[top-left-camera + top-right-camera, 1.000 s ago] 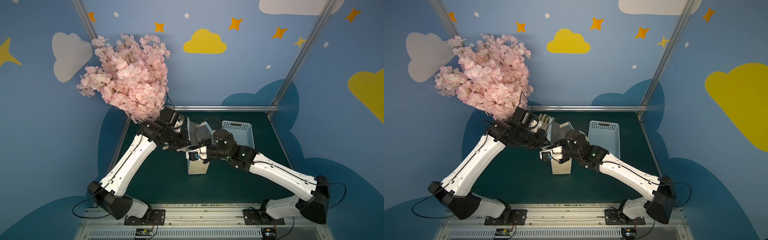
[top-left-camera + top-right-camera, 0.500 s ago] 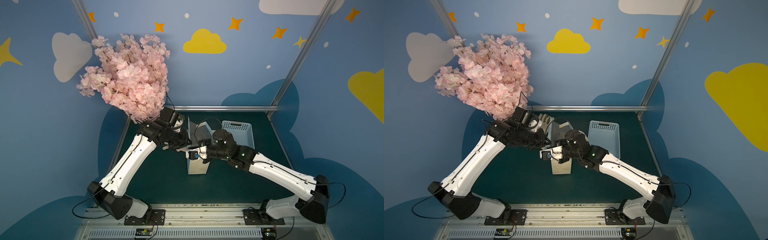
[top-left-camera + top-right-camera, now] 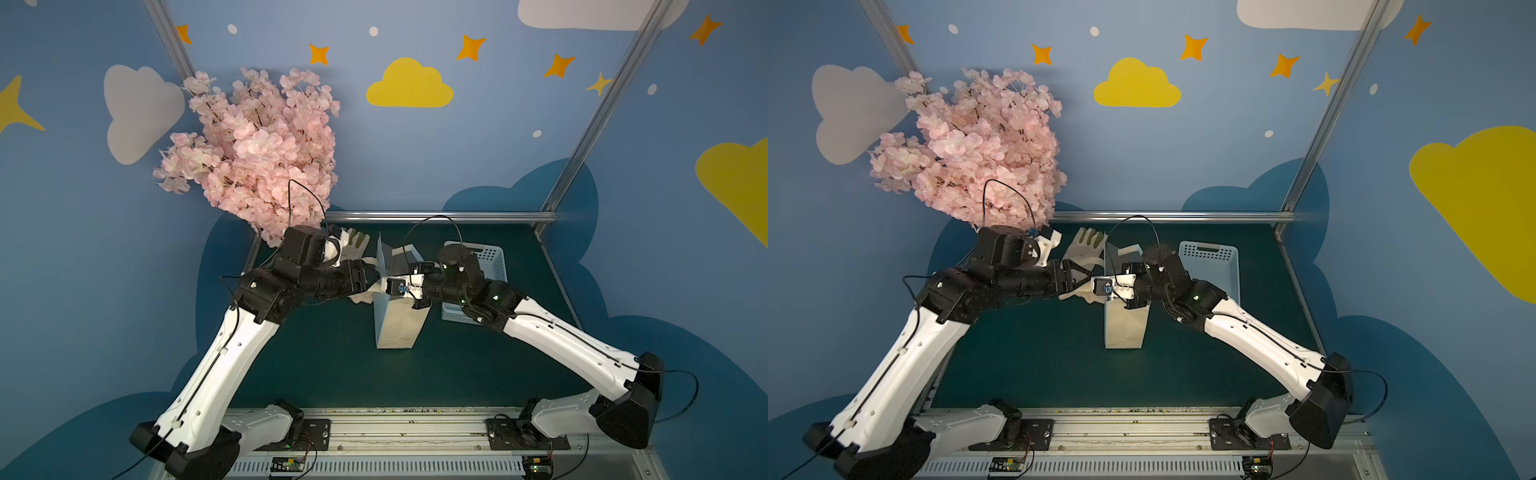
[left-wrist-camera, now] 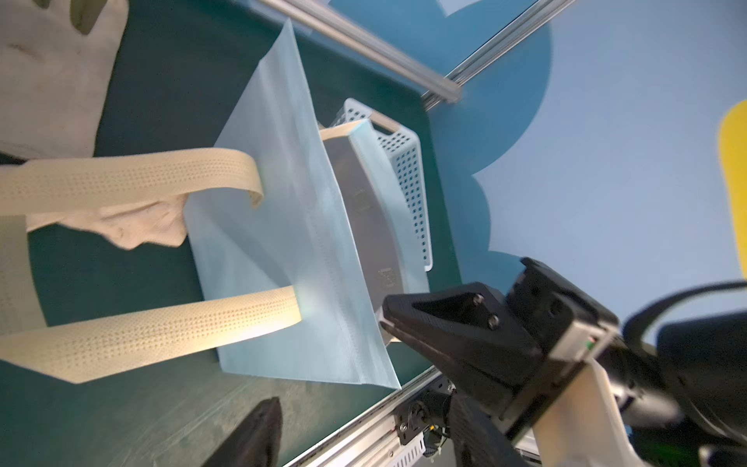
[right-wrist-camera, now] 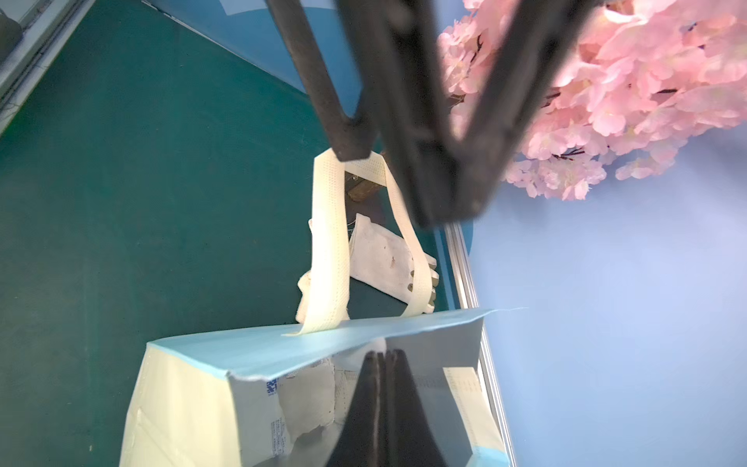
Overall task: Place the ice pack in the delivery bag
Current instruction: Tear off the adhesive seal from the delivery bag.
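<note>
Right wrist view: the right gripper (image 5: 381, 360), fingers pressed together, hangs at the mouth of the delivery bag (image 5: 258, 351) — light blue, cream-sided, foil-lined, upright. Inside lies the ice pack (image 5: 307, 404) — a white pouch with blue print. The left gripper (image 3: 1079, 277) is spread apart at the cream strap (image 5: 329, 258).

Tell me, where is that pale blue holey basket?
In a top view the basket stands on the green table, just to the robot's right of the delivery bag, its near part hidden behind the right arm.
</note>
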Motion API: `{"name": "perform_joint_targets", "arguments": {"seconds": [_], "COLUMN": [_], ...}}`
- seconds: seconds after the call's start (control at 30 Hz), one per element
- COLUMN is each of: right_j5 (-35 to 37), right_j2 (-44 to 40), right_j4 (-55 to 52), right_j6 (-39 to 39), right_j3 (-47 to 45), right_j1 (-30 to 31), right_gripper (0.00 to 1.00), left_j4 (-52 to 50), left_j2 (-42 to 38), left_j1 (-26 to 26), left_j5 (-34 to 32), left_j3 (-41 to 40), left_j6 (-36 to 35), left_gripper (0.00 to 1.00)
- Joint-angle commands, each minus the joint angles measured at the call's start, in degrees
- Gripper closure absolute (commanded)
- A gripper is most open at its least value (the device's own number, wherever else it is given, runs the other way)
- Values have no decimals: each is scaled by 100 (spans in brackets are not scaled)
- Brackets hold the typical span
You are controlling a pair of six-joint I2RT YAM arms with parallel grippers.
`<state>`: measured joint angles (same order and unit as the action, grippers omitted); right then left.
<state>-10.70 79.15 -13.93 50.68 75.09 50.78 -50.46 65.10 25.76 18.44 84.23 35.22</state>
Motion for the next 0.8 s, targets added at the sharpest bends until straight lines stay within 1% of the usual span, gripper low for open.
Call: {"name": "perform_joint_targets", "arguments": {"seconds": [0.0, 0.1, 0.17, 0.27, 0.4, 0.5, 0.6, 0.77], "right_j5": [-172, -59, -2, 341, 846, 1230, 1422, 1602], "right_j2": [-93, -110, -115, -36, 151, 428, 773, 1432], "right_j4": [-158, -132, -97, -97, -34, 56, 194, 369], "right_j6": [-141, -188, -293, -548, -709, -726, -767, -743], "right_j3": [138, 61, 66, 318, 809, 1275, 1768, 2843], "right_j1": [-47, -89, -131, -174, -233, -368, -586, -921], "right_gripper": [100, 100, 100, 100, 100, 100, 100, 100], "left_j4": [1088, 1486, 1705, 1713, 1600, 1646, 1722, 1346], "left_j2": [-394, -541, -502, -348, -335, -512, -681, -768], "left_j1": [-18, -18, -11, 43, 65, 36, -10, -36], "left_j5": [249, 603, 957, 1135, 813, 610, 643, 709], "left_j3": [-653, -1042, -1175, -1142, -1194, -1408, -1616, -1638], "left_j6": [-354, -375, -334, -433, -715, -982, -1223, -1791], "left_gripper": [38, 39, 36, 30, 29, 25, 22, 21]}}
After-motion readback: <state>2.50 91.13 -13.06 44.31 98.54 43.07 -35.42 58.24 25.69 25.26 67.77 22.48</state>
